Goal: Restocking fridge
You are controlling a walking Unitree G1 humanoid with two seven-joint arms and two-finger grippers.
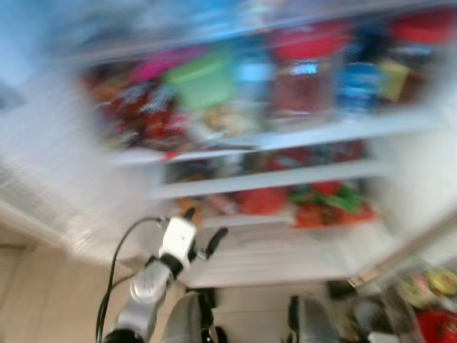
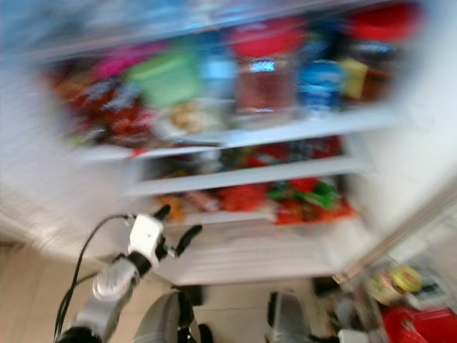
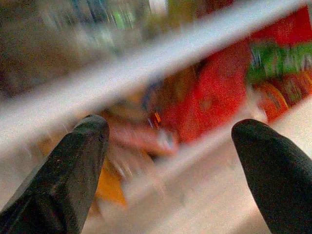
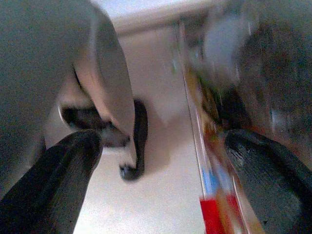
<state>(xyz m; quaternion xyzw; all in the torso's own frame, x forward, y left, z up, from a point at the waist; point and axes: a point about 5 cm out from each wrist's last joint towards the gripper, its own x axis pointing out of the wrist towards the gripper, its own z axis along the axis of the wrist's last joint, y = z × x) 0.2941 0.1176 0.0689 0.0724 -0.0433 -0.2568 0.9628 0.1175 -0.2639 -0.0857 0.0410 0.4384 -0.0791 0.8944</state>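
Observation:
An open fridge [image 1: 321, 132] stands in front of me, heavily blurred, its shelves packed with food. A red-lidded jar [image 1: 303, 78] and a green container [image 1: 202, 80] sit on the upper shelf. Red and green packs [image 1: 328, 200] lie on a lower shelf. My left gripper [image 1: 206, 223] is raised in front of the lower left shelf, open with nothing between its fingers [image 3: 83, 161]. In the left wrist view it faces red packs [image 3: 209, 97] behind a white shelf rim. My right gripper [image 4: 163, 141] hangs low and open, pointing at the floor beside my own leg.
A white drawer front [image 1: 271, 257] closes the fridge's bottom. The white fridge wall or door [image 1: 50, 179] stands at the left. At the lower right is a container of colourful groceries [image 1: 428, 300]. Beige tiled floor [image 1: 43, 300] lies below.

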